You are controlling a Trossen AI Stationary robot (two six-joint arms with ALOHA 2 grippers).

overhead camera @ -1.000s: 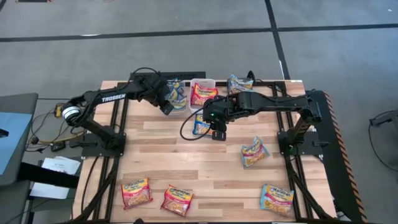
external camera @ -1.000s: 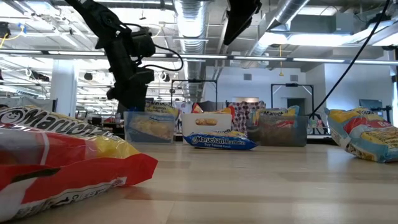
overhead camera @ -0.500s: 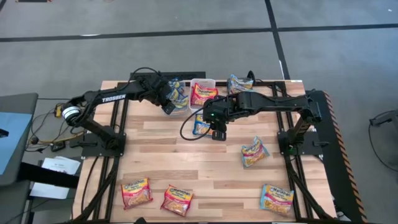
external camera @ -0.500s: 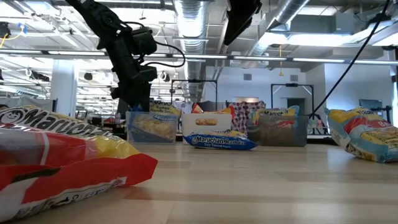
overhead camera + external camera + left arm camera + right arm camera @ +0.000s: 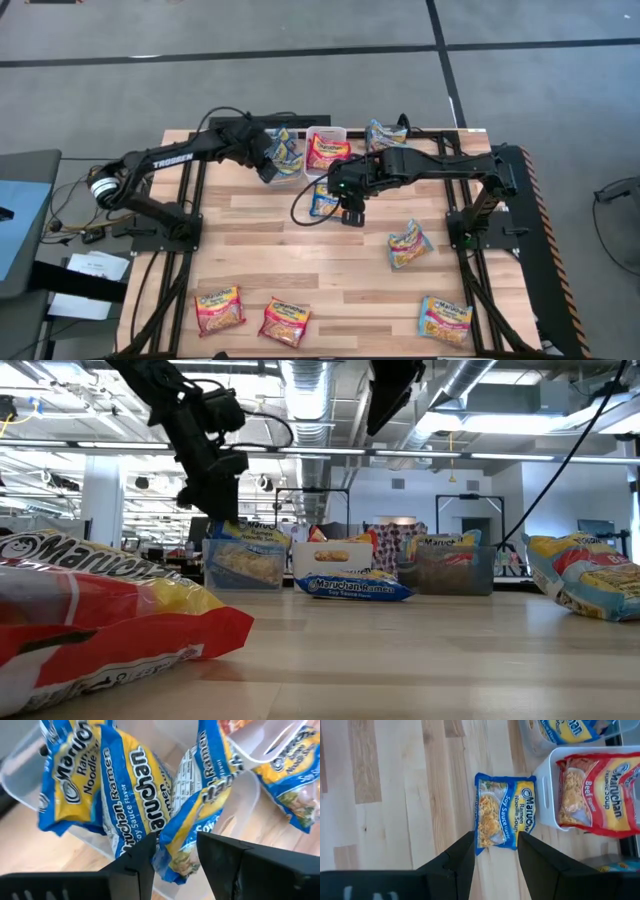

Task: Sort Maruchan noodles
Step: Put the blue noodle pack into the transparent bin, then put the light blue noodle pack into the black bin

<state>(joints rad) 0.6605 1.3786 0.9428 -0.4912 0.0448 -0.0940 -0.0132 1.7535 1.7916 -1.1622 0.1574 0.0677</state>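
Left gripper (image 5: 268,172): upper centre of the high view, over the clear bin (image 5: 285,168) of blue packets (image 5: 125,805); fingers parted, holding nothing. Right gripper (image 5: 495,851): mid-frame, hovering above a lone blue packet (image 5: 503,813) beside the white bin (image 5: 545,795); fingers parted, empty. Red packets (image 5: 219,309): lower left.

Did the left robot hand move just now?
Yes. In the low view the left gripper has risen above the clear bin, which stayed put.
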